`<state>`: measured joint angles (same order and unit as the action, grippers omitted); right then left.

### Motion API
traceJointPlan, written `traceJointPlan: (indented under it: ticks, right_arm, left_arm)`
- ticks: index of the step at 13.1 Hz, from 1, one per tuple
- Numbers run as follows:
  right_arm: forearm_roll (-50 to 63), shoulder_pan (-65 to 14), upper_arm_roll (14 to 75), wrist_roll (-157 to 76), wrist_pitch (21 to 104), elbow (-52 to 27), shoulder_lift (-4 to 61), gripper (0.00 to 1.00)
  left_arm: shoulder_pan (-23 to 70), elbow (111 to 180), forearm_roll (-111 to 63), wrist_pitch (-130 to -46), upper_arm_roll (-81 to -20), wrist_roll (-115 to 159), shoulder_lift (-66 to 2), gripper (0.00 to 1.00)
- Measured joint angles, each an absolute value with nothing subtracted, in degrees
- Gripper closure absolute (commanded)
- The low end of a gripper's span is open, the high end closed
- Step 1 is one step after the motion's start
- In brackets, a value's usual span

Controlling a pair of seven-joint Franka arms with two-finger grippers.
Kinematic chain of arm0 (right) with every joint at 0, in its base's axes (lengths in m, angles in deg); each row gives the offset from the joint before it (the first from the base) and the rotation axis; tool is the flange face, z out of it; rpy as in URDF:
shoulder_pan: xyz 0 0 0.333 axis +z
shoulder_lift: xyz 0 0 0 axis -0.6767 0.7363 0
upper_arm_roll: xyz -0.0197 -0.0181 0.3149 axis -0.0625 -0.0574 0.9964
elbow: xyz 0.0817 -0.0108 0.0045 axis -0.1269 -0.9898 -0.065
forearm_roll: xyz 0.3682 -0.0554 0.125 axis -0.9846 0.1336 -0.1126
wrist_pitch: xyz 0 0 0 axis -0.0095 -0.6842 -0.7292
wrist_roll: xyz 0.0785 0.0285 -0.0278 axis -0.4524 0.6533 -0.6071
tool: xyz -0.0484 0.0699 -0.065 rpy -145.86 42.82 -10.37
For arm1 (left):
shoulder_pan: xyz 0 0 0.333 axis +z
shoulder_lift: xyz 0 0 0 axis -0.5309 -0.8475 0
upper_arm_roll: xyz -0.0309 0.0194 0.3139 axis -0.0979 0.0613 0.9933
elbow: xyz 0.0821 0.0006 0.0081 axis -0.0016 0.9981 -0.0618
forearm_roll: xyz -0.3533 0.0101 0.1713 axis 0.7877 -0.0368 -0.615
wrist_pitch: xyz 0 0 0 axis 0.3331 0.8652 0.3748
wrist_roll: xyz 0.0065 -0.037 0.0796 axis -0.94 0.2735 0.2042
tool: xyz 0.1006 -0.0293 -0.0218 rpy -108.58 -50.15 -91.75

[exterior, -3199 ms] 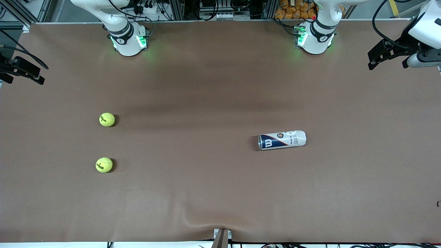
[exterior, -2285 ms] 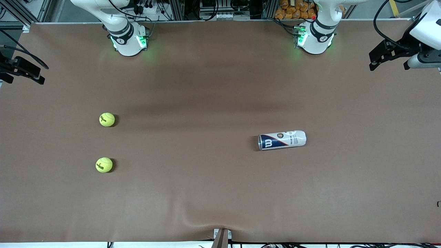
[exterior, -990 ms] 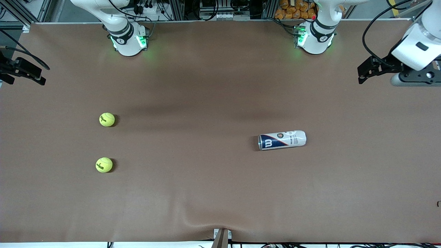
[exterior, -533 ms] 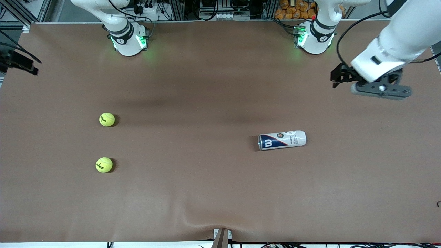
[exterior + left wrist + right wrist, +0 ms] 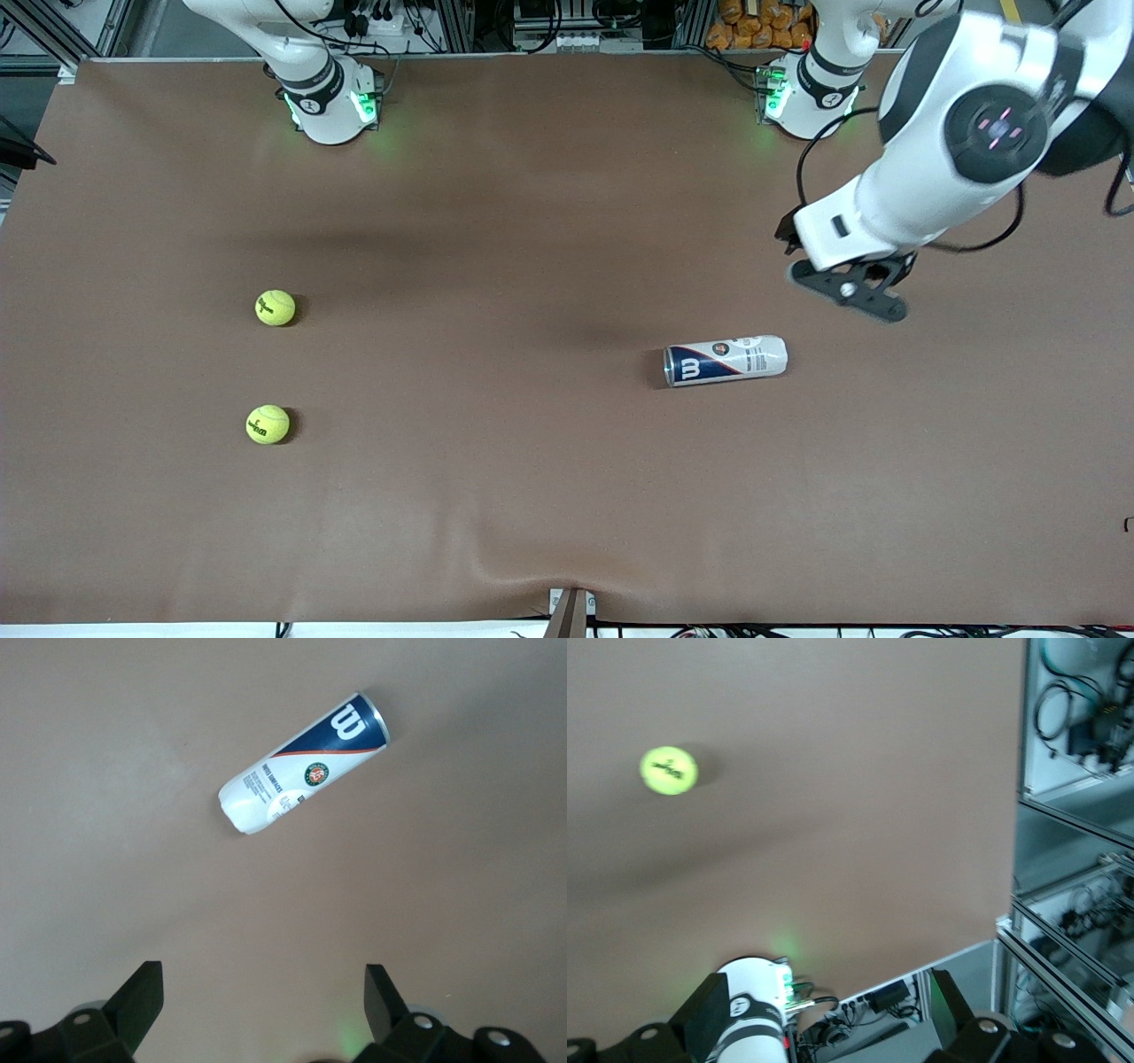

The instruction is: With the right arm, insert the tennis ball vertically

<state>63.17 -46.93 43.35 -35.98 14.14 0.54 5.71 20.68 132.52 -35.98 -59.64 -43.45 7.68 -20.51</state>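
Two yellow tennis balls lie on the brown table toward the right arm's end, one (image 5: 275, 307) farther from the front camera than the other (image 5: 267, 424). A white and blue ball can (image 5: 726, 360) lies on its side toward the left arm's end. My left gripper (image 5: 787, 237) hangs in the air near the can's white end. In the left wrist view it (image 5: 261, 1005) is open and empty, with the can (image 5: 304, 778) apart from it. My right gripper (image 5: 828, 1010) is open and empty, high over the right arm's end of the table. One ball (image 5: 669, 771) shows in its view.
The brown table cover (image 5: 532, 461) has a ripple at its front edge by a small clamp (image 5: 570, 611). The right arm's base (image 5: 749, 1014) shows in the right wrist view. The arm bases (image 5: 332, 97) stand along the back edge, with racks and cables past it.
My left arm has swung in from the table's end and come over the table beside the can. My right gripper has drawn almost out of the front view. Balls and can have not moved.
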Motion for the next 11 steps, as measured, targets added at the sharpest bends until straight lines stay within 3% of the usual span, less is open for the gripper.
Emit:
traceJointPlan:
  ticks: [5, 11]
  right_arm:
    - [86.95, -47.66, 43.38, -43.40, 14.37, 0.97, 16.89, 0.00]
    - [70.86, -47.30, 44.18, -36.03, 11.00, 10.49, 17.18, 0.00]
  left_arm:
    - [17.60, 130.03, -44.69, -60.42, -43.53, -2.38, -27.77, 0.00]
    - [15.00, 129.95, -52.41, -66.62, -43.37, -18.58, -34.70, 0.00]
